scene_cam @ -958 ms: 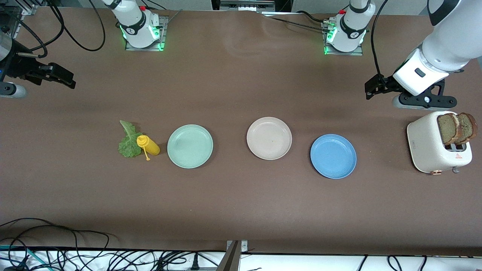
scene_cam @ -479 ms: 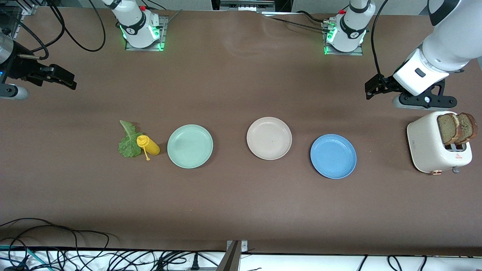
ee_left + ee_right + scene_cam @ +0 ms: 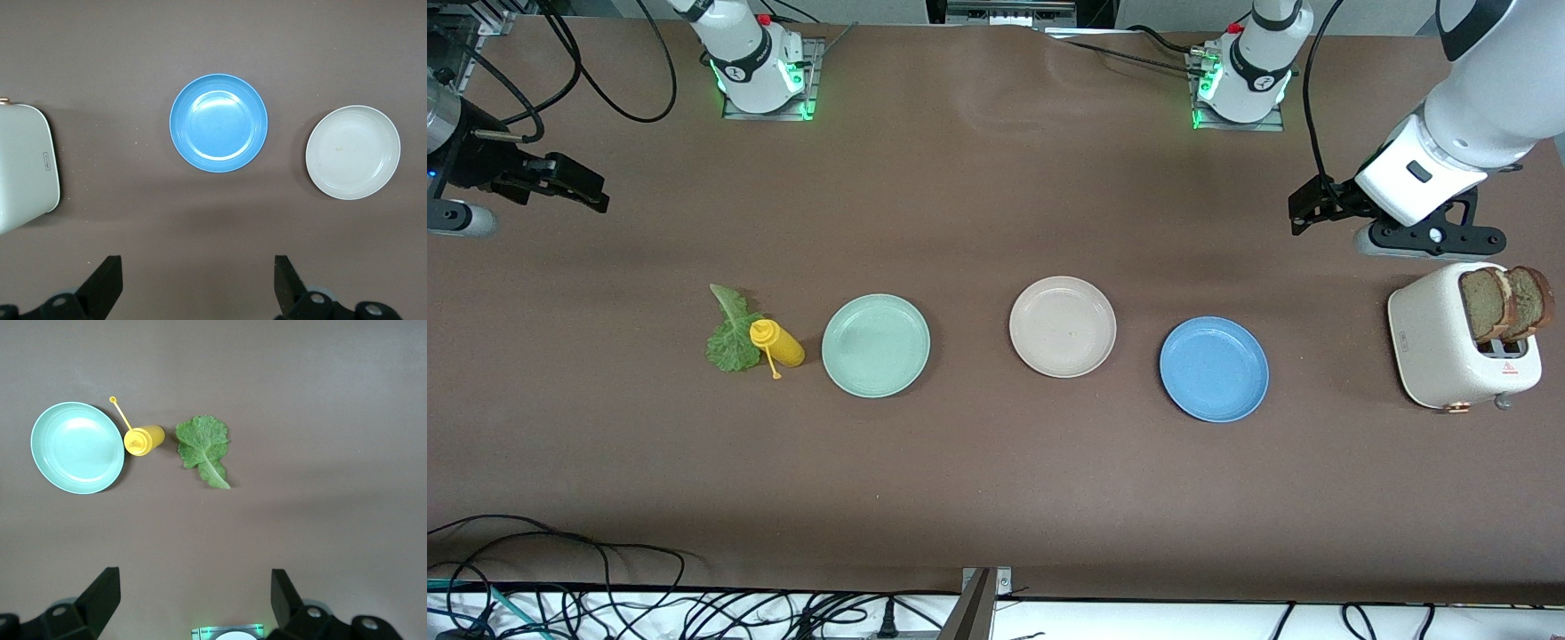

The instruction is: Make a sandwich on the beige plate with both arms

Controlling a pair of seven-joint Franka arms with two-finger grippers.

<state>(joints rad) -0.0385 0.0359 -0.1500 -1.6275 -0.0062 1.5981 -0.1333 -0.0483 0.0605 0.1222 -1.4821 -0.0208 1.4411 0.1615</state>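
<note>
Nothing is on the beige plate (image 3: 1063, 326) yet, so you are at the very start. Nearest the front camera sits the blue plate (image 3: 1214, 369), beside it at the left arm's end the toaster (image 3: 1458, 342) with two bread slices (image 3: 1505, 304) standing in its slots. The beige plate lies between the blue plate and the mint plate (image 3: 876, 345); the lettuce leaf (image 3: 731, 333) and yellow bottle (image 3: 778, 344) lie toward the right arm's end. Your left gripper (image 3: 198, 288) hangs empty, fingers spread wide, over bare table just beside the toaster — I'd judge a slice comes first. Your right gripper (image 3: 193, 603) waits, wide and empty, at its table edge.
</note>
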